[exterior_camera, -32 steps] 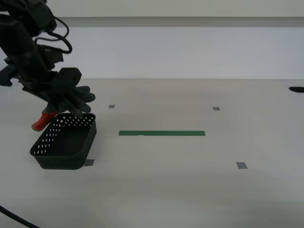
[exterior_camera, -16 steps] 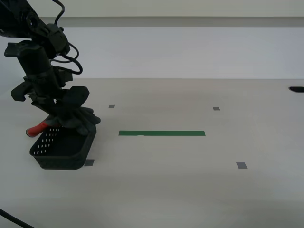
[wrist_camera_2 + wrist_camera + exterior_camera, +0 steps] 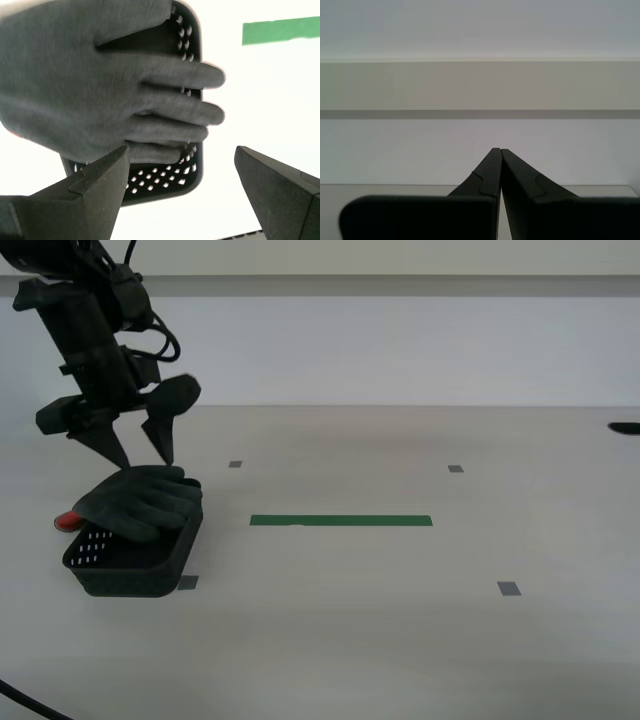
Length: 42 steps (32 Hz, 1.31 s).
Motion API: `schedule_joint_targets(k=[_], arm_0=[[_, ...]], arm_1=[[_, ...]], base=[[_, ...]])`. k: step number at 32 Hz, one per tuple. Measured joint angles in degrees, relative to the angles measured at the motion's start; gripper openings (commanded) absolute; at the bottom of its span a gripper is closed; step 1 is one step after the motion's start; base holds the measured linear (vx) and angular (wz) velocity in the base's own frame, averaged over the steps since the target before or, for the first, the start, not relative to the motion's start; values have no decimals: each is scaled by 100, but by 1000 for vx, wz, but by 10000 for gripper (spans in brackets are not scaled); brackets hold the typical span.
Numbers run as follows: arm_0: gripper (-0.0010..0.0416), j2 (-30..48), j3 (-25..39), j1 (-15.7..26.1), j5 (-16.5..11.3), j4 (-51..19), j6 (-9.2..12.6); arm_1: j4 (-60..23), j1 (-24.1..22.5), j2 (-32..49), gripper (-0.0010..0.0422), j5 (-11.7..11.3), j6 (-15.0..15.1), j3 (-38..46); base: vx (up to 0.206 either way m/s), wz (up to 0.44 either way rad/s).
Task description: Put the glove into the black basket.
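Observation:
The glove (image 3: 135,502), dark grey with a red cuff end (image 3: 68,522), lies across the top of the black basket (image 3: 140,565) at the exterior view's left. Its fingers reach over the basket's far rim. My second gripper (image 3: 140,452) is open and empty just above the glove. In the second wrist view the glove (image 3: 95,85) covers most of the basket (image 3: 165,175), with my open second gripper (image 3: 182,187) below it. My first gripper (image 3: 499,152) is shut and empty, facing a wall; it does not show in the exterior view.
A green tape strip (image 3: 341,521) lies on the table to the exterior view's right of the basket. Small grey tape squares (image 3: 509,588) mark the table. A dark object (image 3: 625,428) sits at the far right edge.
My second gripper has opened and let go of the glove, then risen. The glove now rests on the basket instead of hanging from the jaws.

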Motion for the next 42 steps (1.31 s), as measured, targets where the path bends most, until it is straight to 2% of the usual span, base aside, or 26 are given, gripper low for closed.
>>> schedule_joint_targets(k=[1,2,3,5,13,42], arm_0=[[1,0,0,4,2,0,0],[1,0,0,0,0,0,0],[1,0,0,-2,0,0,0],[0,0,0,0,0,0,0],[1,0,0,7,0,-2,0],[1,0,0,-2,0,0,0]], arm_1=[[-203,4,-2,286,459,-2,223],[-221,-11,-26,286,592,-2,304],[-310,-4,-24,286,988,-7,476],[-315,-13,-39,286,1139,-7,629],[-264,-22,-37,286,1147,-7,1119],[-173,-24,-39,286,1147,-7,1137]], base=[[0,0],[0,0],[0,0],[0,0],[0,0],[0,0]])
